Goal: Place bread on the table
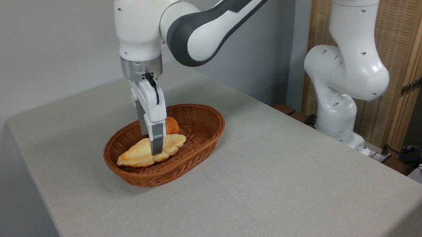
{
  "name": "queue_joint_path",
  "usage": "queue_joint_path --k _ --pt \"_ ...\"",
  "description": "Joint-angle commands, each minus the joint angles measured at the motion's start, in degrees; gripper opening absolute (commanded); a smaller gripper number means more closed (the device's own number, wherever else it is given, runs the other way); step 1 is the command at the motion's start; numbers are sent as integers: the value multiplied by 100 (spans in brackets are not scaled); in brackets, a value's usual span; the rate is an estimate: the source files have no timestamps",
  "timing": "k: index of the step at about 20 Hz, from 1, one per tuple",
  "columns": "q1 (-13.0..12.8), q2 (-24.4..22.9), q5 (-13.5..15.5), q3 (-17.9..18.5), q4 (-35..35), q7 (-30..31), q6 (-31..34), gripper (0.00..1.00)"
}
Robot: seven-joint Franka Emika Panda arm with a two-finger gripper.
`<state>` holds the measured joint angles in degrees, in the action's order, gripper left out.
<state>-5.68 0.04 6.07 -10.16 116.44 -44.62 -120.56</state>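
Bread (140, 154) lies in the basket (199, 132) left of centre on the surface (284, 173), a bun (172, 124) just behind it. Hand (154, 150) is down at the loaf's middle; near finger crosses it, but grip cannot be told. Risks: flat loaf slipping or tilting, snagging the rim, dragging the basket.

robot arms: one arm (201, 27) is showing, with one gripper (153, 149)
baskets: one wicker basket (196, 123) is sitting on the table
tables: one table (265, 179) is showing
long loaves: one bread (138, 154) is lying in the basket
round buns: one small bun (172, 125) is lying behind it
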Motion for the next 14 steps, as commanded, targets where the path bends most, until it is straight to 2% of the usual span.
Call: queue_joint_path --k 1,5,9,10,11,13,14 --pt "-3 67 -465 32 116 -91 -117 100" --pt "-21 155 -528 5 125 -29 -134 100" --pt "-30 190 -256 5 142 6 -143 100" --pt "-29 190 -142 5 142 6 -135 94" --pt "-29 190 -115 5 142 6 -134 82" --pt "-30 199 -114 5 142 -3 -134 45" --pt "-38 207 -114 5 142 -3 -134 32"
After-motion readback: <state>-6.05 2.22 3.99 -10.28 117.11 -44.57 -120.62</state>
